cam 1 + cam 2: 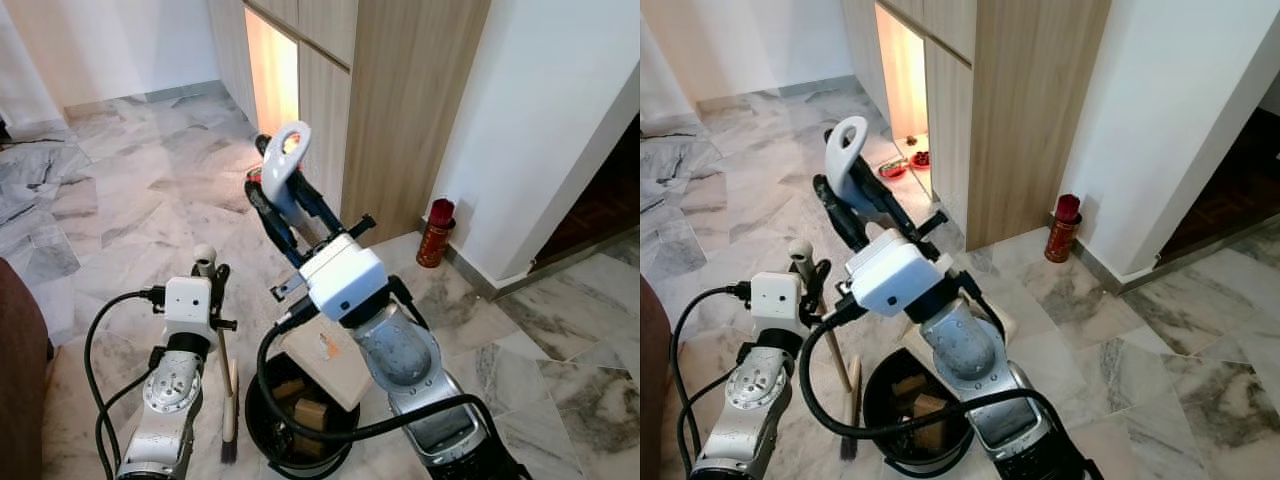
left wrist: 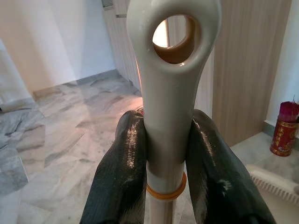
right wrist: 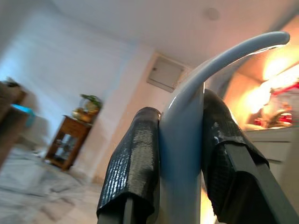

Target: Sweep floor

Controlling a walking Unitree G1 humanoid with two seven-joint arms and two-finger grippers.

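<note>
Left hand (image 2: 166, 163) closed around the top of the broom handle (image 2: 170, 84), both black fingers (image 2: 124, 172) pressed against the pale shaft just below its hanging loop and just above an orange ring (image 2: 164, 192). From the head camera this hand sits low, with the thin wooden shaft running down from it to the dark bristles (image 1: 230, 440) on the marble floor (image 1: 150, 190). Right hand (image 3: 180, 158) closed on the grey-white dustpan handle (image 1: 285, 160), one finger on each side; the handle curves up and past the fingertips. The right arm reaches forward and higher than the left hand. Below the right arm, a cream dustpan (image 1: 325, 365) rests tilted over a black bin (image 1: 290, 425) holding brown scraps. Beyond the right hand: wood-panelled cabinet (image 1: 400, 110) with a lit recess. A red canister (image 1: 437, 232) stands on the floor by the white wall, well apart from both hands.
</note>
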